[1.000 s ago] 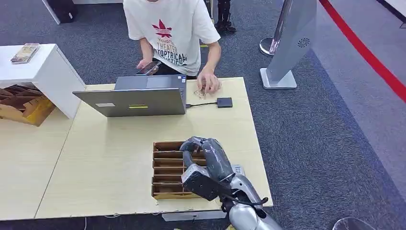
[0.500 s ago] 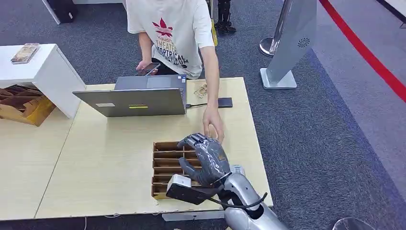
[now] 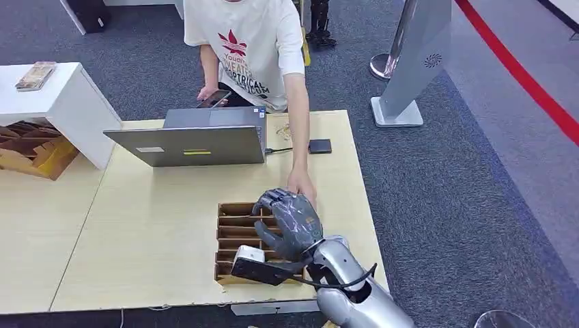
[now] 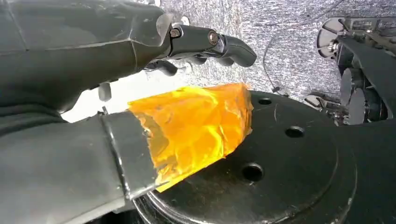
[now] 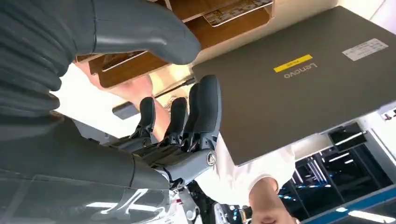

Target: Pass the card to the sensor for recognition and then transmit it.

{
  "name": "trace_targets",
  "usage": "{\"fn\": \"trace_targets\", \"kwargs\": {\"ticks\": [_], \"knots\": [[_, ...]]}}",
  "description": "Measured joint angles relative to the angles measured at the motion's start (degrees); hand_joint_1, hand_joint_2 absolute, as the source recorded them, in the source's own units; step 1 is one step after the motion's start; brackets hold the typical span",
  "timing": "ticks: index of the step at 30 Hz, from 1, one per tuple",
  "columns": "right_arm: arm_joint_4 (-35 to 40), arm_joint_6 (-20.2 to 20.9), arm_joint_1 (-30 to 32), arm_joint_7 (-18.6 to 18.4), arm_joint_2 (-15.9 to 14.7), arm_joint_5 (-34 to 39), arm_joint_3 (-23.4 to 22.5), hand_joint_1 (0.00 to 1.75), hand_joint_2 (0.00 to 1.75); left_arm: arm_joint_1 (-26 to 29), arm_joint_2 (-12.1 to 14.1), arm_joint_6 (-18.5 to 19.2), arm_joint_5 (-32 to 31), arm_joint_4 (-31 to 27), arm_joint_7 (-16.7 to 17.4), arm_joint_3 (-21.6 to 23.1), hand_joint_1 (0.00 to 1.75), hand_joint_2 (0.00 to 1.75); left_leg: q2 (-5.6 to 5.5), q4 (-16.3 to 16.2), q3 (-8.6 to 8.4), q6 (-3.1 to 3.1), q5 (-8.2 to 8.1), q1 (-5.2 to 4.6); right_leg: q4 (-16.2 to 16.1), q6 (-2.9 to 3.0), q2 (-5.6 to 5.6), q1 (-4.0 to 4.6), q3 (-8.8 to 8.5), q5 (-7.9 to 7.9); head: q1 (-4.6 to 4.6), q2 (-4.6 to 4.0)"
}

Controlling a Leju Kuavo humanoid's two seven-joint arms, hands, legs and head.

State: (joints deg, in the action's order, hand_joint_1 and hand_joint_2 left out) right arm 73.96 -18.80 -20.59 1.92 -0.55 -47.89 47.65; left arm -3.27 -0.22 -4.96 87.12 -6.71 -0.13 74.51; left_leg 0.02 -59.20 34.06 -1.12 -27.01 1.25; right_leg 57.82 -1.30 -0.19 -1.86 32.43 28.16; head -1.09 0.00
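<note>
The right robot hand hovers over the far right end of the wooden card tray, fingers loosely curled and apart with nothing between them. A person's hand reaches in past the back of the robot hand. Cards lie in the tray's slots. The tray sits near the front edge of the desk; farther back stand an open laptop and the small black sensor. The left robot hand hangs with fingers apart, gripping nothing.
</note>
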Motion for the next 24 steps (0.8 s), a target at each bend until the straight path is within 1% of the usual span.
{"fn": "trace_targets", "kwargs": {"ticks": [2, 4, 6, 8, 11, 14, 15, 16, 19, 20, 22, 24], "knots": [[-0.46, 0.11, -0.25, -0.13, 0.00, -0.09, 0.17, 0.94, 1.75, 0.00, 0.00, 0.00, 0.00, -0.02, 0.00, 0.00, 0.00, 0.00, 0.00, 0.00, 0.00, 0.00, 0.00, 0.00, 0.00, 0.00, 0.00, 0.00, 0.00, 0.00, -0.02, 0.00], [-0.89, 0.15, -0.44, -0.17, 0.00, -0.09, 0.31, 0.96, 1.75, 0.00, 0.00, -0.02, 0.00, 0.00, 0.00, 0.00, 0.00, 0.00, 0.00, 0.00, 0.00, 0.00, 0.00, 0.00, 0.00, 0.00, 0.00, 0.00, 0.00, 0.00, 0.00, 0.00], [-1.31, 0.22, -0.54, -0.37, 0.00, -0.11, 0.37, 0.93, 1.75, 0.00, 0.00, -0.02, 0.00, -0.02, 0.00, 0.00, 0.00, 0.00, 0.00, 0.00, 0.00, 0.00, 0.00, 0.00, 0.00, 0.00, 0.00, 0.00, 0.00, 0.00, 0.00, 0.00], [-1.75, 0.24, -0.66, -0.61, 0.00, -0.11, 0.42, 0.94, 1.75, 0.00, 0.00, -0.02, 0.00, -0.02, 0.00, 0.02, 0.00, 0.00, 0.00, 0.00, 0.00, 0.00, 0.00, 0.00, 0.00, 0.00, 0.00, 0.00, 0.00, 0.00, -0.02, 0.00], [-2.36, 0.59, -0.81, -0.92, 0.00, -0.22, 0.44, 0.80, 1.75, 0.00, 0.00, -0.02, 0.00, -0.02, 0.00, 0.02, 0.00, 0.00, 0.00, 0.00, 0.00, 0.00, 0.00, 0.00, 0.00, 0.00, 0.00, 0.00, 0.00, 0.00, -0.02, 0.00], [-2.93, 1.18, -0.87, -1.16, 0.00, -0.26, 0.44, 0.75, 1.75, 0.00, 0.02, -0.02, 0.00, -0.02, 0.11, 0.02, 0.00, 0.00, 0.00, 0.00, 0.00, 0.00, 0.00, 0.00, 0.00, 0.00, 0.00, 0.00, 0.00, 0.00, -0.02, 0.00], [-3.10, 1.25, -0.89, -1.22, 0.00, -0.28, 0.44, 0.77, 1.75, 0.00, 0.02, -0.02, 0.00, -0.02, 0.18, 0.02, 0.00, 0.00, 0.00, 0.00, 0.00, 0.00, 0.00, 0.00, 0.00, 0.00, 0.00, 0.00, 0.00, 0.00, -0.02, 0.00], [-3.30, 1.31, -0.93, -1.31, -0.02, -0.31, 0.44, 0.84, 1.75, 0.00, 0.02, -0.02, 0.00, -0.02, 0.20, 0.02, 0.00, 0.00, 0.00, 0.00, 0.00, 0.00, 0.00, 0.00, 0.00, 0.00, 0.00, 0.00, 0.00, 0.00, -0.02, 0.00], [-3.82, 1.44, -1.00, -1.53, -0.04, -0.50, 0.44, 0.82, 1.75, 0.00, 0.04, -0.02, 0.00, 0.00, 0.28, 0.04, 0.00, 0.00, 0.00, 0.00, 0.00, 0.00, 0.00, 0.00, 0.00, 0.00, 0.00, 0.00, 0.00, 0.00, -0.02, 0.00], [-4.00, 1.49, -1.02, -1.77, -0.07, -0.66, 0.44, 0.84, 1.75, 0.00, 0.04, -0.02, 0.02, -0.02, 0.28, 0.04, 0.00, 0.00, 0.00, 0.00, 0.00, 0.00, 0.00, 0.00, 0.00, 0.00, 0.00, 0.00, 0.00, 0.00, -0.02, 0.00], [-4.33, 1.62, -1.02, -1.92, -0.09, -0.72, 0.44, 0.77, 1.75, 0.00, 0.04, -0.02, 0.02, -0.02, 0.33, 0.04, 0.00, 0.00, 0.00, 0.00, 0.00, 0.00, 0.00, 0.00, 0.00, 0.00, 0.00, 0.00, 0.00, 0.00, -0.02, 0.00], [-4.61, 1.79, -1.06, -2.08, -0.11, -0.79, 0.44, 0.80, 1.75, 0.00, 0.07, -0.02, 0.02, -0.02, 0.33, 0.04, 0.00, 0.00, 0.00, 0.00, 0.00, 0.00, 0.00, 0.00, 0.00, 0.00, 0.00, 0.00, 0.00, 0.00, -0.02, 0.00]]}}
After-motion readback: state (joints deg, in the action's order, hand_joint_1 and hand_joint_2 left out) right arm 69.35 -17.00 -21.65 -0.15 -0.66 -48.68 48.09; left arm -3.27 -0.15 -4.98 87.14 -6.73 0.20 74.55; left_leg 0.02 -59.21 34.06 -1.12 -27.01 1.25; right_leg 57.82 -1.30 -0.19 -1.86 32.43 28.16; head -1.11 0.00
